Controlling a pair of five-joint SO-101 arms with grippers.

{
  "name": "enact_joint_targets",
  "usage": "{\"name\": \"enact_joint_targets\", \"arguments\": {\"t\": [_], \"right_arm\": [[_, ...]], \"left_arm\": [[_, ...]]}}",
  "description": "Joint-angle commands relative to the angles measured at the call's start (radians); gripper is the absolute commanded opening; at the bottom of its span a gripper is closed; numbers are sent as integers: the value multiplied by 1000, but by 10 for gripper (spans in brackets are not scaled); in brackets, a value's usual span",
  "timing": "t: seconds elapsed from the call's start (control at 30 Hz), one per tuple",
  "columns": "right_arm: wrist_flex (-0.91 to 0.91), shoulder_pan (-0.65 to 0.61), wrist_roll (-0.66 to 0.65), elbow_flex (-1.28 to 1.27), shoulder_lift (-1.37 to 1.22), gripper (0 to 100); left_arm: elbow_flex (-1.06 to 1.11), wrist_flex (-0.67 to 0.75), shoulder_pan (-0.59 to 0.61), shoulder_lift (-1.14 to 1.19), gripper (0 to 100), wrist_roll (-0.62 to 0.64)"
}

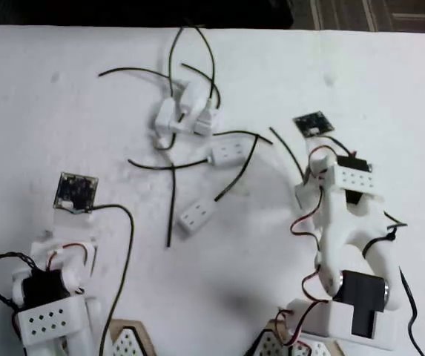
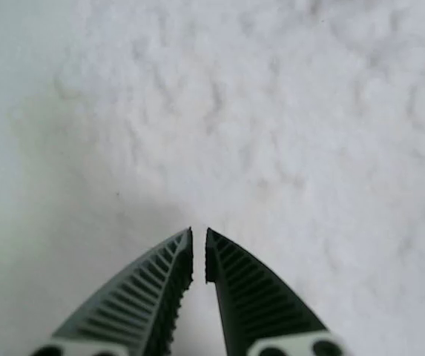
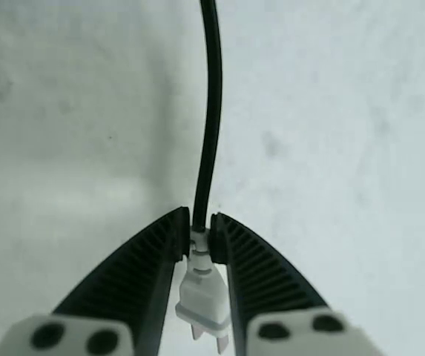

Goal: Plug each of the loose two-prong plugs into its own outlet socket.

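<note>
High view:
- White surface.
- Left arm sits at the near left corner. Right arm is at the near right, stretched toward the middle.
- Two white outlet pieces lie apart on the surface between the arms: the near outlet block, and beyond it the far outlet block.
- Farther back is a white cluster of plug and socket pieces touching one another. Which is plugged into which I cannot tell.
- Black cords loop and cross around all of these.
- One thin cord runs from beside the far outlet block to under the front end of the right arm.

Left wrist view:
- Left gripper has its fingers drawn together with only a sliver between the tips, and nothing is held.
- It hangs over bare, rough-textured surface.

Right wrist view:
- Right gripper is closed on the two-prong plug.
- The fingertips pinch at the plug's neck, where the black cable leaves it.
- The white plug body lies between the fingers, prongs pointing back toward the wrist.
- The cable runs straight out ahead over the surface.
- The plug is well apart from both outlet blocks.
</note>
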State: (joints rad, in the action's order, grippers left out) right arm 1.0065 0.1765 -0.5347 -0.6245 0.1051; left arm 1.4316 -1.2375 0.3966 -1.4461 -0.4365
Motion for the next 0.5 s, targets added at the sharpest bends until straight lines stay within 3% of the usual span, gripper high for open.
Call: {"name": "enact_joint_targets", "arguments": {"t": [0.0,0.13,0.33,0.47], "right_arm": [[2,44,8,41,2,18],[8,54,3,41,2,28],[113,65,2,58,12,170],[219,99,-58,135,10,176]], "left_arm": [[-5,20,7,-7,57,-11],[-5,20,7,-7,57,-11],[-3,20,7,-7,57,-11],[-3,20,7,-7,57,-11]]}}
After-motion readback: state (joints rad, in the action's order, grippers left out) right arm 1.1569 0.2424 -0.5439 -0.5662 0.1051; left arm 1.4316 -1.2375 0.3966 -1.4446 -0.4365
